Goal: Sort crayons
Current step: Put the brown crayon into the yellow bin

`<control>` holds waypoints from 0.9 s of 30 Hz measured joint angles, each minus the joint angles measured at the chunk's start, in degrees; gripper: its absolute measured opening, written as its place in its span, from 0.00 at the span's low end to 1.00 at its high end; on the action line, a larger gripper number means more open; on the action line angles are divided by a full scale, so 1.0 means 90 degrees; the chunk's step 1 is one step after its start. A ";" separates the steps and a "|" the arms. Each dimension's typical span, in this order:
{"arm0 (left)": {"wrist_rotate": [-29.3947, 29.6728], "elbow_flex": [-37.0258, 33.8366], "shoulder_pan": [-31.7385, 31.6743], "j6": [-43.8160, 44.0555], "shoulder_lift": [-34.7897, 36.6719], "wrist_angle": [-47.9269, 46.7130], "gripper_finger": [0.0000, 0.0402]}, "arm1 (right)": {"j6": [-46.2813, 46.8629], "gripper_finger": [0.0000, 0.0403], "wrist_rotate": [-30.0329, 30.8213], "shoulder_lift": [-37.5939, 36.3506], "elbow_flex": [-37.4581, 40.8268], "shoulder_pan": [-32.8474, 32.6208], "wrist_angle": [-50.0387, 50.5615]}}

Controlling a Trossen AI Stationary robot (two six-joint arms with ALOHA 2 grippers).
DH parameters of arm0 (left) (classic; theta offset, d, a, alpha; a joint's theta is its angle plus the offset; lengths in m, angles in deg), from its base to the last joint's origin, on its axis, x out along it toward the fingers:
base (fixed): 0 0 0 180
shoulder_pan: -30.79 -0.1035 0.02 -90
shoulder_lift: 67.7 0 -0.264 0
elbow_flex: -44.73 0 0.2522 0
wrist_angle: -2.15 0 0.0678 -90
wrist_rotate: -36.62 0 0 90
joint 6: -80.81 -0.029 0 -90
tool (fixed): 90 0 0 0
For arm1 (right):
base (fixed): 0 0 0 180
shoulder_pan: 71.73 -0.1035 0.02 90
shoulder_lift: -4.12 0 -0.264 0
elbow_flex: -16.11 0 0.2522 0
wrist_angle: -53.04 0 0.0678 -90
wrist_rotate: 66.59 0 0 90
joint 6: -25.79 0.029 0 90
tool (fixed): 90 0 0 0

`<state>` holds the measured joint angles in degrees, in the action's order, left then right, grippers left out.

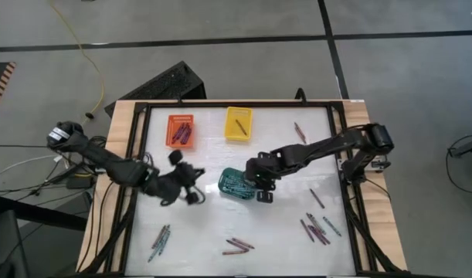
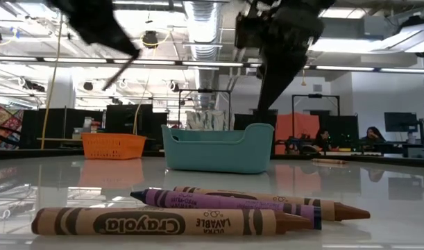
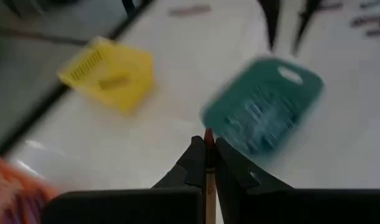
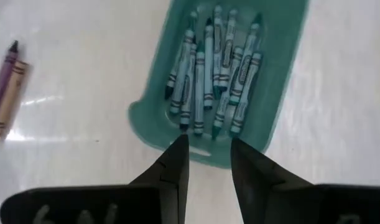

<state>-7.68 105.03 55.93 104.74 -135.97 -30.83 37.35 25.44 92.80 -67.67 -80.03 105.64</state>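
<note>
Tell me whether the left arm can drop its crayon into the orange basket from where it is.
Probably yes. The left gripper is shut on a brown-red crayon, and the table between it and the orange basket looks bare; the right gripper is over by the teal basket.

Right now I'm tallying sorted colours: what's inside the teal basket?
The teal basket holds a loose pile of teal-green crayons, with the open right gripper above its rim. Whatever lies under the pile is covered.
</note>
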 joint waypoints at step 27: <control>-0.4375 0.1165 -0.5265 -0.2611 -0.2870 0.3772 0.00 | 0.2834 0.28 0.3171 -0.0870 0.1068 -0.0948 0.1808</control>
<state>-47.06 115.52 8.55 81.23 -161.80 3.12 62.86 53.98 84.97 -58.06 -88.56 121.91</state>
